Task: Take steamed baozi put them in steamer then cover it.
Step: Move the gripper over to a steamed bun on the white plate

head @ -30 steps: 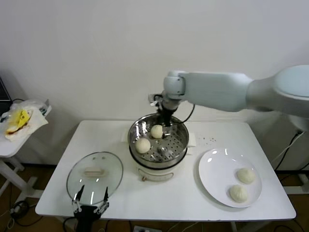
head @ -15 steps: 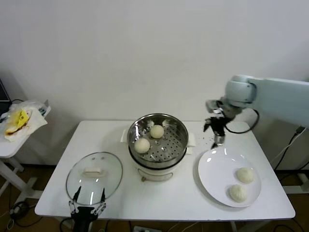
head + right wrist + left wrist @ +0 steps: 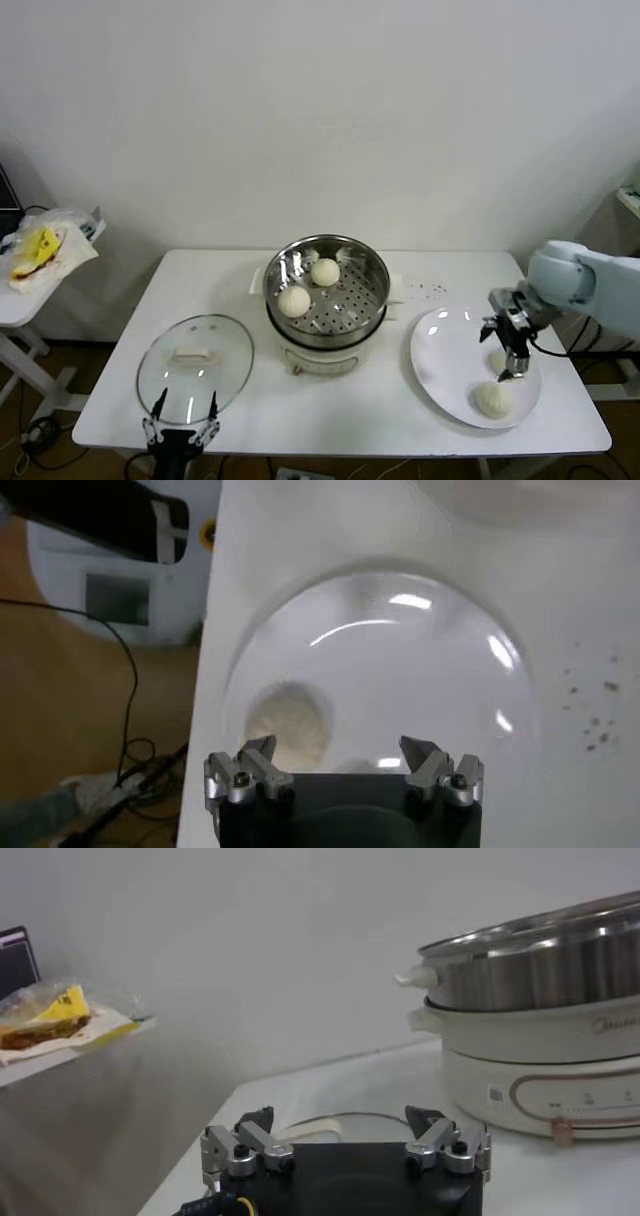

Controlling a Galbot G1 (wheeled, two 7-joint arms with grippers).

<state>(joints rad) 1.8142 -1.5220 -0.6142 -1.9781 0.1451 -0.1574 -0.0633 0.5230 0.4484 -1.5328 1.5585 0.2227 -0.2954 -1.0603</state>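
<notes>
Looking down, you see the counter (image 3: 350, 420) with the steamer (image 3: 327, 290) holding two baozi (image 3: 295, 301). The cover (image 3: 195, 365) lies flat beside it. Your right hand (image 3: 508, 352) hangs open and empty over the plate (image 3: 445, 355) with two more. Your left hand (image 3: 182, 420) waits open by the counter's near edge.

Right gripper (image 3: 507, 352): jaws spread, above white plate (image 3: 445, 350); steamed baozi (image 3: 493, 399) just beside it.
Toward steamer (image 3: 327, 290): bare plate and tabletop between, unobstructed.
Left gripper (image 3: 182, 432): glass cover (image 3: 195, 364) directly ahead.
</notes>
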